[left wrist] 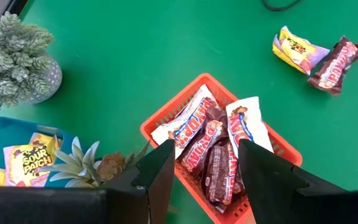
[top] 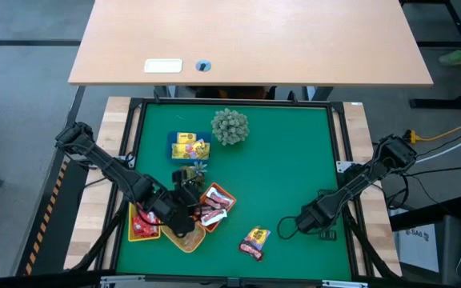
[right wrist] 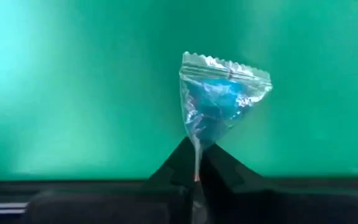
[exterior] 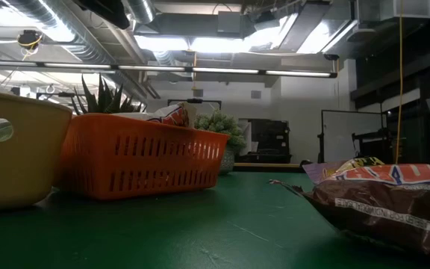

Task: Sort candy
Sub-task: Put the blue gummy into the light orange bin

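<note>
Right gripper (right wrist: 196, 163) is closed on the bottom edge of a small clear-wrapped blue candy (right wrist: 219, 99), which stands up from the fingertips over the green mat (top: 286, 160); from above, this gripper sits well to the right of the orange basket (top: 226, 194), beyond the two loose packets. The candy looks very light, its wrapper thin, crinkly and probably slippery; the pinch is on the wrapper's tail only, so it may swing or slide out in a quick move. A grip nearer the hard middle would likely hold better. Left gripper (left wrist: 205, 163) hangs directly above the orange basket with fingers spread and nothing between them. The basket holds red and brown bars (left wrist: 207, 146), soft foil-type wrappers over firmer centres, best taken across the narrow width. Just right of the basket on the mat lie a yellow packet (top: 256, 235) and a dark brown bar (top: 250, 250), touching each other. Above the basket, a blue tray (top: 178, 151) holds yellow packets (top: 190, 146). A spiky green plant ball (top: 230, 126) stands further up from the basket. A yellow tray (top: 184, 241) sits just beside the basket's left.
</note>
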You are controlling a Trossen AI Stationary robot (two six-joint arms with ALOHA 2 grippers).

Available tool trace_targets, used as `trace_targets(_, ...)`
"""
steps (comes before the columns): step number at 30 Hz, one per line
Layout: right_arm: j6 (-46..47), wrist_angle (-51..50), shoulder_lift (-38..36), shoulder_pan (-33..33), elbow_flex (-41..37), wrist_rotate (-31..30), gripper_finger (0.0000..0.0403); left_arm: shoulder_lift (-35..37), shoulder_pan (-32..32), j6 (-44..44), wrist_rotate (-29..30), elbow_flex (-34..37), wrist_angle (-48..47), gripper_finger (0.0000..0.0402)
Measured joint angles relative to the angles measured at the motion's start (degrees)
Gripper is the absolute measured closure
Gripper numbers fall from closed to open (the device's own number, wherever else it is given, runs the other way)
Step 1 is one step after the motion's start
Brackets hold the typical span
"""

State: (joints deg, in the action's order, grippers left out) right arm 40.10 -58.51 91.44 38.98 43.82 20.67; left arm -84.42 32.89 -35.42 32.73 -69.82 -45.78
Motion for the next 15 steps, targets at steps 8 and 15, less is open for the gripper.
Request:
trace_targets(8,-0.8,8.1,0.0,-2.0,7.2,-6.9,0.0398,0.0,-2.6,4.3,2.5,0.0,2.8,0.0239)
trace_targets(15,-10.1,16.5,0.0,-6.8,15.4,-18.6,0.0395,0.0,-3.9,19.6,-1.8,0.0,13.2,0.0239)
